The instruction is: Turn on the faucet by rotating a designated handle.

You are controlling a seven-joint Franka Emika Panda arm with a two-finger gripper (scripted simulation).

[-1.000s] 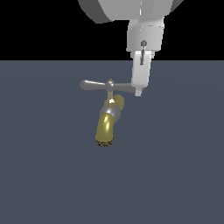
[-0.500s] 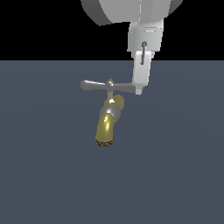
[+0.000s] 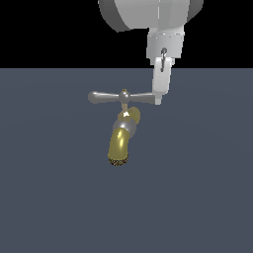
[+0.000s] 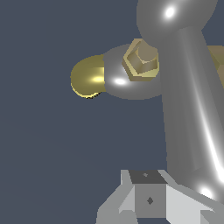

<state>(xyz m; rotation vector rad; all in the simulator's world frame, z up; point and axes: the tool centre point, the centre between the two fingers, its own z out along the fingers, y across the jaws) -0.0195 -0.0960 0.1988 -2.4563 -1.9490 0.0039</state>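
Observation:
The faucet (image 3: 121,141) is a small brass tap whose curved gold spout points down to a dark mesh tip. Across its top lies the handle (image 3: 106,97), a silver crossbar on a thin brass stem. My gripper (image 3: 158,98) hangs from above, its tip touching the crossbar's end on the exterior view's right. In the wrist view the handle (image 4: 188,109) runs as a thick silver arm beside the gripper (image 4: 148,199), not between the fingers. The fingers look pressed together with nothing held. The gold spout (image 4: 87,76) and a brass nut (image 4: 141,59) show behind the arm.
A flat dark grey floor (image 3: 54,197) spreads around the faucet. The arm's large grey housing (image 3: 148,15) looms above the gripper.
The arm's upper housing has drifted slightly toward the exterior view's right. The fingertip stays against the handle's end, and the crossbar has barely moved.

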